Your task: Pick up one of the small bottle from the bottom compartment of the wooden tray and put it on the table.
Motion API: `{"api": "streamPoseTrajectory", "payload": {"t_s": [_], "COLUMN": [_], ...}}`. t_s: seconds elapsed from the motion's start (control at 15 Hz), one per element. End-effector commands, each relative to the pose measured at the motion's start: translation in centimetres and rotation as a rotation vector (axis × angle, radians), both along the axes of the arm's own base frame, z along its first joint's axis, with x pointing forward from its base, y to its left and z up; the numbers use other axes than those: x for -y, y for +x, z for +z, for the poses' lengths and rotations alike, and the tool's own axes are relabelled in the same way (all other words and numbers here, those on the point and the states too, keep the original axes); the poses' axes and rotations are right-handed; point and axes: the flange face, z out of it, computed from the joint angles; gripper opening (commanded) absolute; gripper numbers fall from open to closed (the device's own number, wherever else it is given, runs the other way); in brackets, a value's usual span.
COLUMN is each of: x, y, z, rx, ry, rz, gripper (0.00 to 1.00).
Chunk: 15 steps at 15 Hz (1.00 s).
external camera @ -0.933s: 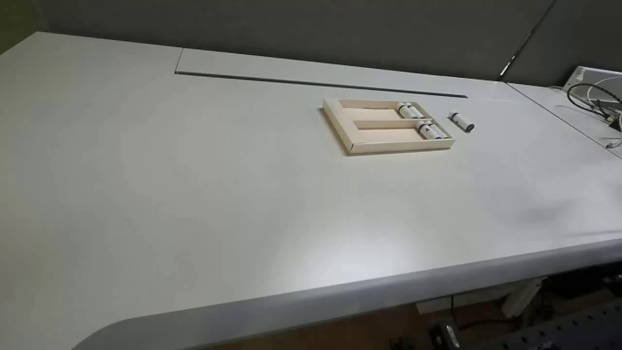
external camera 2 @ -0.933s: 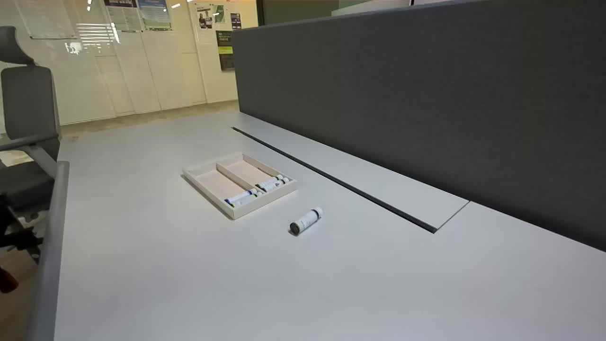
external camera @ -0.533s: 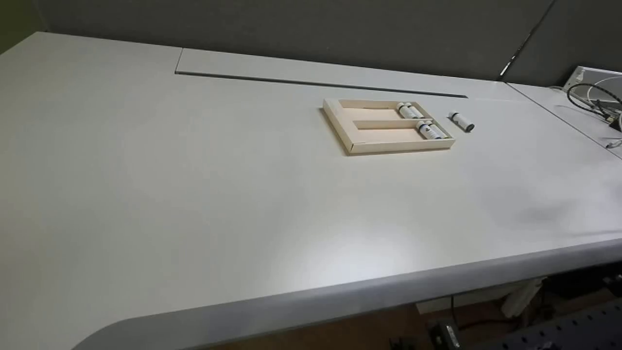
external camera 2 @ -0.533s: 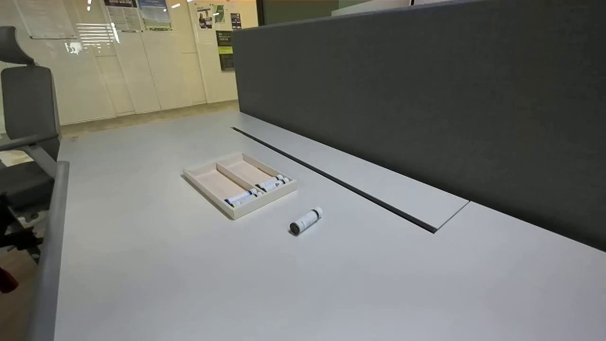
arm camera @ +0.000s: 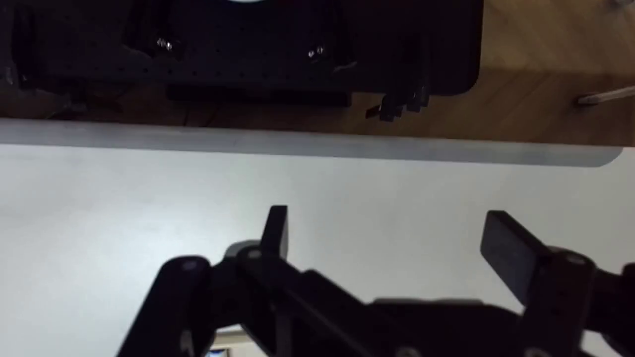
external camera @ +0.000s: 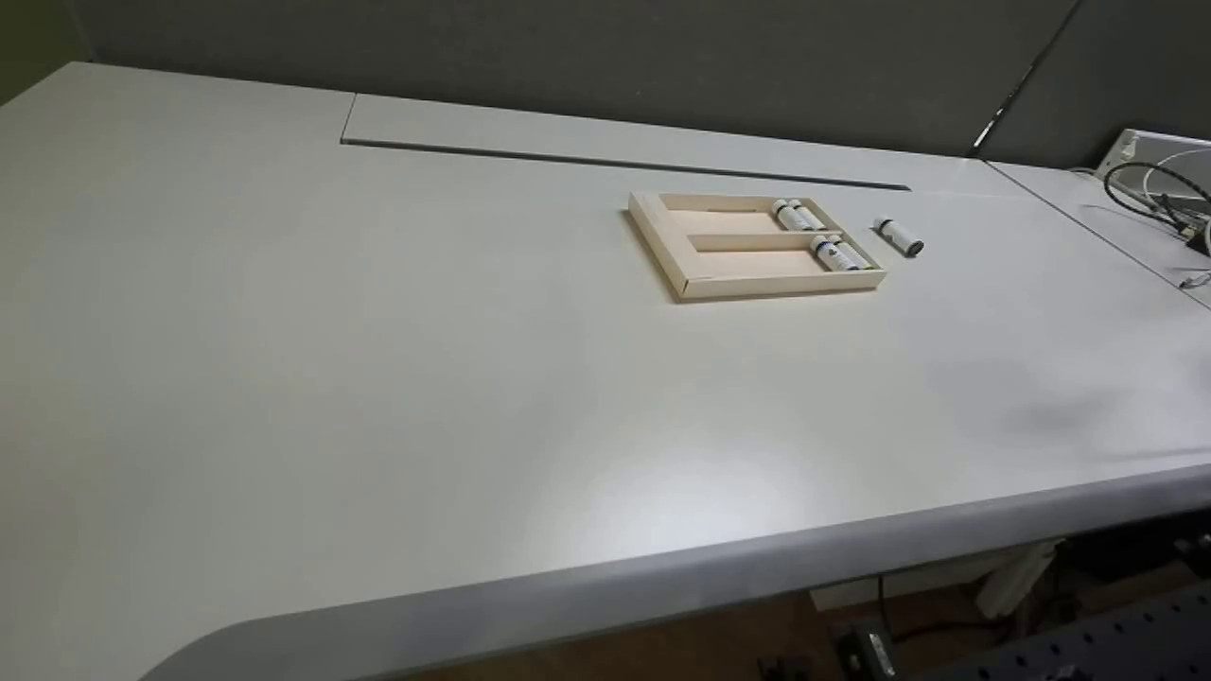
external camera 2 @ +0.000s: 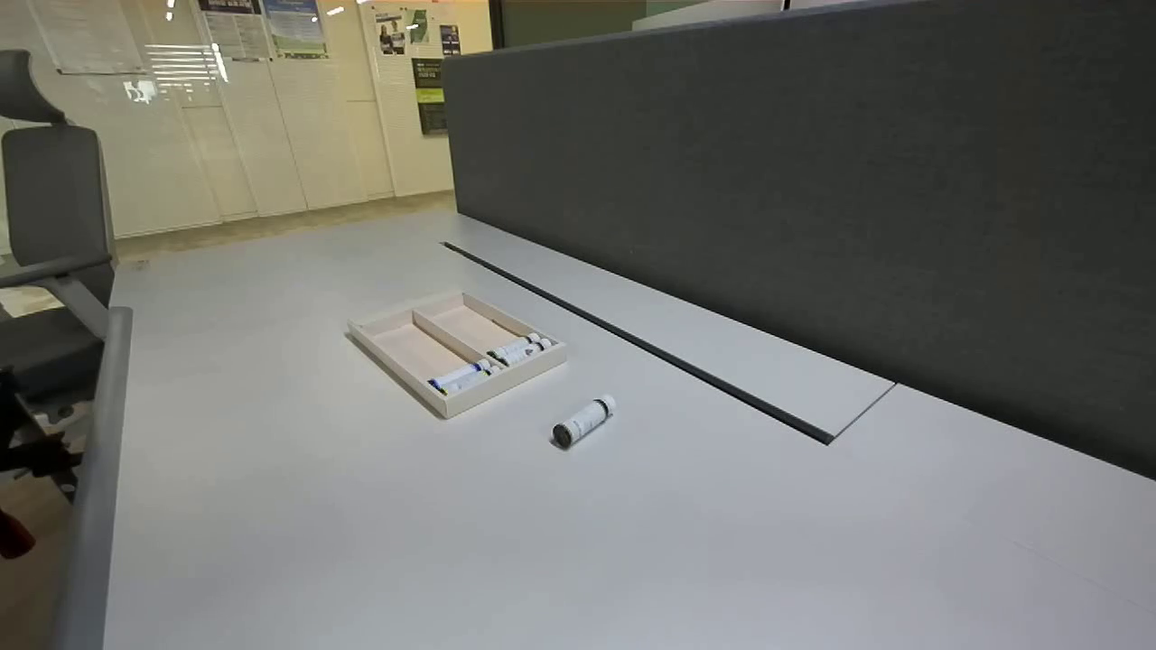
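Note:
The pale wooden tray (external camera: 785, 284) lies on the white-grey table (external camera: 426, 331); it also shows in an exterior view (external camera 2: 506, 386). Two small bottles (external camera: 837, 253) lie side by side at one end of its near compartment. Two more (external camera: 799, 216) lie at the same end of the far compartment. Another small bottle (external camera: 899, 237) lies on its side on the table beyond that end, also seen in an exterior view (external camera 2: 582, 422). My gripper (arm camera: 387, 223) is open and empty over the table, in the wrist view only. A tray corner (arm camera: 233, 340) shows below its left finger.
A grey partition (external camera 2: 795, 217) runs along the table's back, beside a dark groove (external camera 2: 632, 338). Cables (external camera: 1164, 194) lie at the far right. An office chair (external camera 2: 54, 208) stands past the table edge. A dark perforated base (arm camera: 248, 59) is beyond the front edge.

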Motion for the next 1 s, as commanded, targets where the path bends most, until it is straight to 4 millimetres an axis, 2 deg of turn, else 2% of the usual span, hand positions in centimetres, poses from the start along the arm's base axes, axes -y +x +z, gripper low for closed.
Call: {"api": "streamPoseTrajectory", "payload": {"t_s": [0.0,0.2,0.47,0.67,0.8,0.87,0.93], "x": [2.2,4.1,6.8,8.6,9.6,8.8,9.2], "y": [4.4,8.7,15.3,19.8,22.4,19.4,20.6], "z": [0.0,-0.4,-1.7,-3.5,-3.9,-4.2,-4.5], "rx": [0.080,0.169,0.249,0.169,0.137,0.179,0.163], "ry": [-0.021,-0.062,-0.100,-0.070,-0.106,-0.081,-0.084], "rz": [-0.017,-0.005,0.007,0.070,0.026,0.047,0.043], "gripper": [1.00,1.00,1.00,1.00,1.00,1.00,1.00]}}
